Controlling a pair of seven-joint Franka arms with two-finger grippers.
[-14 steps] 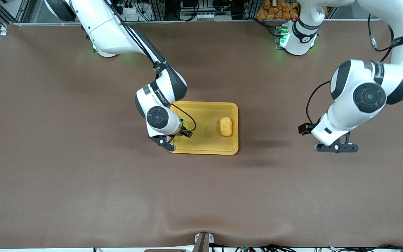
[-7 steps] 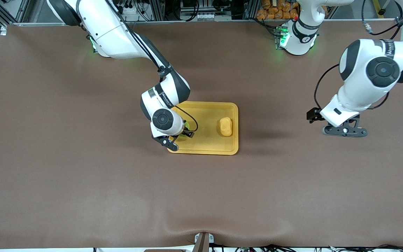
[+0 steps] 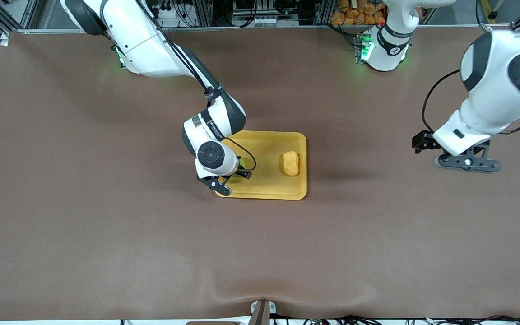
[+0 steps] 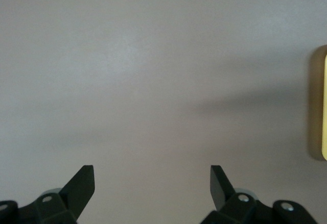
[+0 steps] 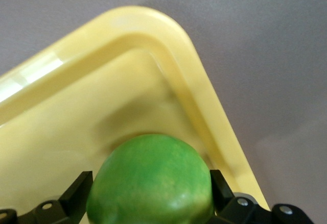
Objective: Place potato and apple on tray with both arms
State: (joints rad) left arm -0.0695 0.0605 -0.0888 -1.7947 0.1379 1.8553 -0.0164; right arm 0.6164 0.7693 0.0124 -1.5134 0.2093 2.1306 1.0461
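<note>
The right claw (image 3: 225,180) is low over the tray (image 3: 266,192), at the corner of the tray that is toward the right arm's end of the tabletop (image 3: 106,225) and nearer to the front camera. Its fingers (image 5: 76,193) are open around the apple (image 5: 152,182), one on each side of it, so it is not holding the fruit. In the right wrist view the green apple fills the space between the two fingers, and directly under it is the inner floor of the tray, close to the rounded corner and the raised rim. I cannot tell if the apple already touches the tray floor or is just above it.

The potato (image 3: 291,163) lies on the tray, well apart from the right claw, toward the left arm's end of the tray and close to the rim there. Nothing is touching it.

The left claw (image 3: 467,162) is far from the tray, over the bare brown tabletop toward the left arm's end. Its fingers (image 4: 80,183) are spread wide and hold nothing. In the left wrist view only the tabletop is under it, and a small part of the yellow tray edge (image 4: 323,106) shows at the border.
</note>
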